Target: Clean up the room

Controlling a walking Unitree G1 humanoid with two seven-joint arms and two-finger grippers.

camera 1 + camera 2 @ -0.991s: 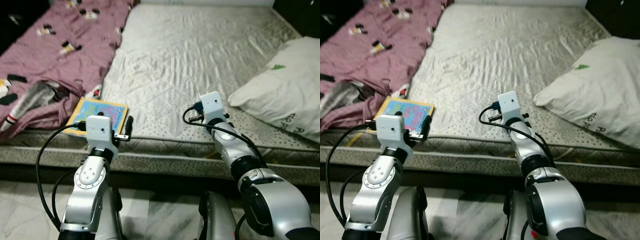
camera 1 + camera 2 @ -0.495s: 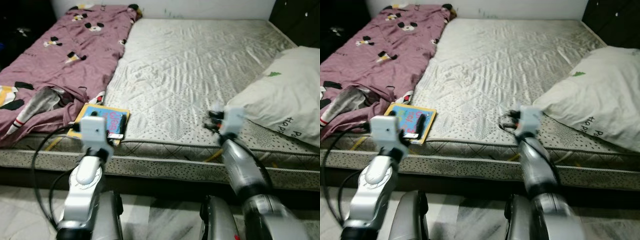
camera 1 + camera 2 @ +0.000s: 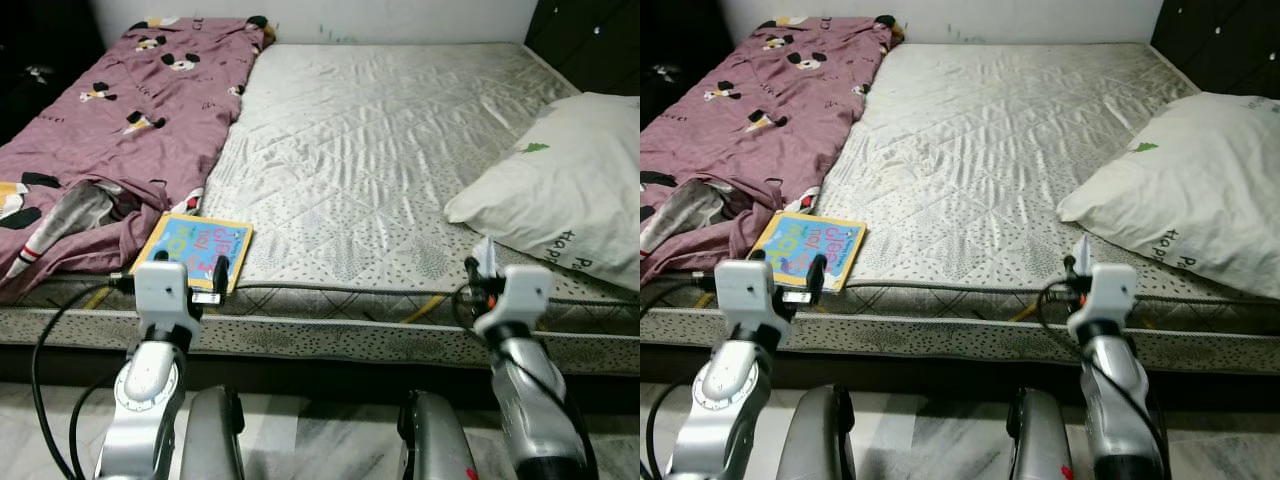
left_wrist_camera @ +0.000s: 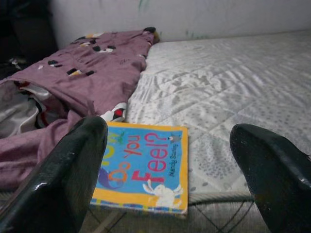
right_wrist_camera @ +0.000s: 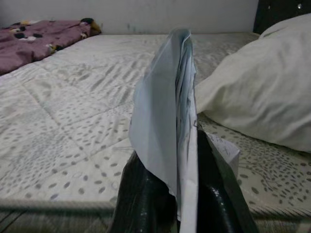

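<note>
Paper (image 5: 167, 111): sticking up, pinched in right gripper (image 5: 182, 194).
Left gripper (image 4: 167, 160): hanging open facing book (image 4: 141, 167).
Book: lying on bed (image 3: 400, 130), near edge.

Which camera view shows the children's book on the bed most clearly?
The left wrist view: the book lies flat at the mattress edge beside the purple blanket, cover lettering readable, between the open left hand fingers. Both eye views show it smaller, ahead of that hand.
</note>
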